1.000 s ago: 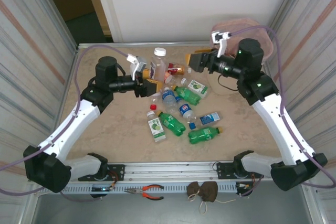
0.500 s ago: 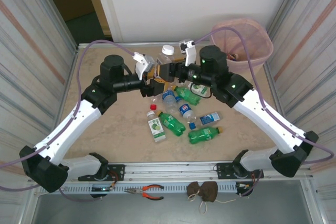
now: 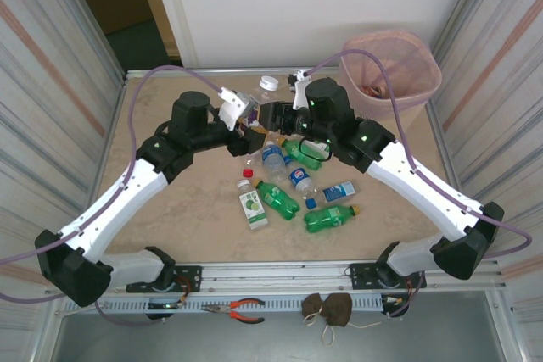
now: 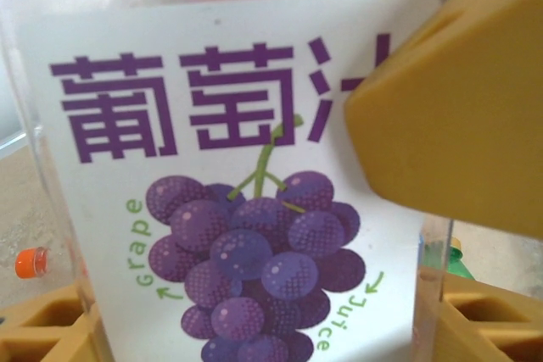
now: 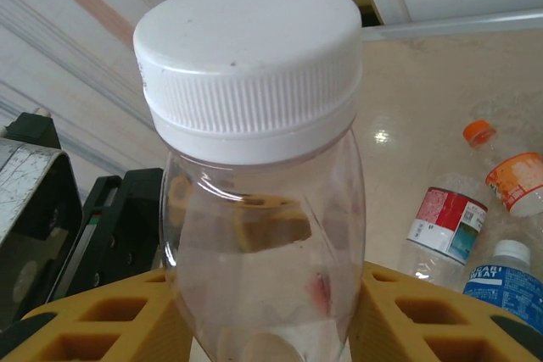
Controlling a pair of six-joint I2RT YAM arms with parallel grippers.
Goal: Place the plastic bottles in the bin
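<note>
A clear bottle (image 3: 260, 106) with a white cap (image 3: 268, 83) and a grape label is held up over the back middle of the table. My left gripper (image 3: 244, 121) is shut on it from the left, and the label (image 4: 229, 167) sits between its yellow fingers (image 4: 51, 328). My right gripper (image 3: 271, 114) is closing on the same bottle (image 5: 254, 209) just below the cap (image 5: 250, 57). Several more plastic bottles lie below on the table, among them three green ones (image 3: 278, 198) (image 3: 329, 218). The pink bin (image 3: 392, 61) stands at the back right.
Bottles with red (image 5: 445, 226), orange (image 5: 509, 175) and blue (image 5: 509, 281) labels lie beyond the held one. A clear bottle with a red cap (image 3: 246, 174) lies on the table. Pliers (image 3: 237, 309) and a brown pouch (image 3: 329, 311) rest on the near rail.
My right arm swung left from the bin to the bottle in my left gripper, and its jaws began to close on it. The left arm shifted slightly right with the bottle.
</note>
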